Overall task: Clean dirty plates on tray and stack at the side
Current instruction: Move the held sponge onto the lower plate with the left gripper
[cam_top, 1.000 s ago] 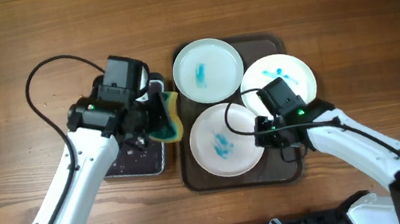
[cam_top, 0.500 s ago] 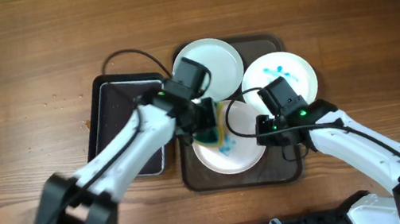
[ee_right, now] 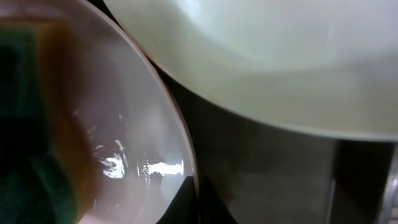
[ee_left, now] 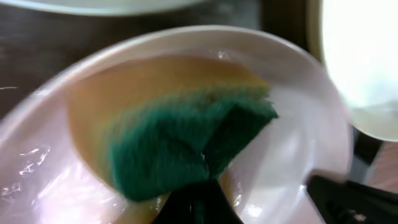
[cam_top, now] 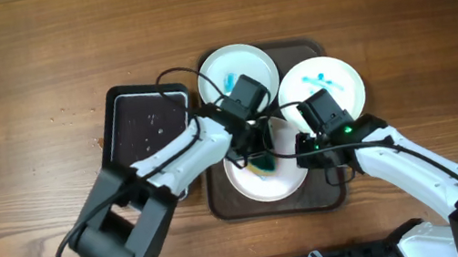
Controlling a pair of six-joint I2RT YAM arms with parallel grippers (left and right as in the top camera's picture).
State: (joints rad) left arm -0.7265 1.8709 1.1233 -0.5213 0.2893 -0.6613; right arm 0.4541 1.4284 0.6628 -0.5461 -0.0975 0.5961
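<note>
On the worktop point(cam_top: 8, 71), the tray point(cam_top: 228, 212) carries the near plate point(cam_top: 243, 186) under the left hand point(cam_top: 261, 153), with the sponge point(cam_top: 265, 167) in it. The right hand point(cam_top: 305, 161) meets its rim on the right. The far plate point(cam_top: 219, 76) lies beyond the left hand and the right plate point(cam_top: 337, 84) beyond the right hand. A smaller tray point(cam_top: 141, 128) sits left of the left hand.

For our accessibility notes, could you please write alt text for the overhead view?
The left gripper presses a yellow-green sponge onto the nearest white plate in the brown tray, while the right gripper pinches that plate's right rim. Two blue-smeared plates sit behind it; a black tray lies to the left.
</note>
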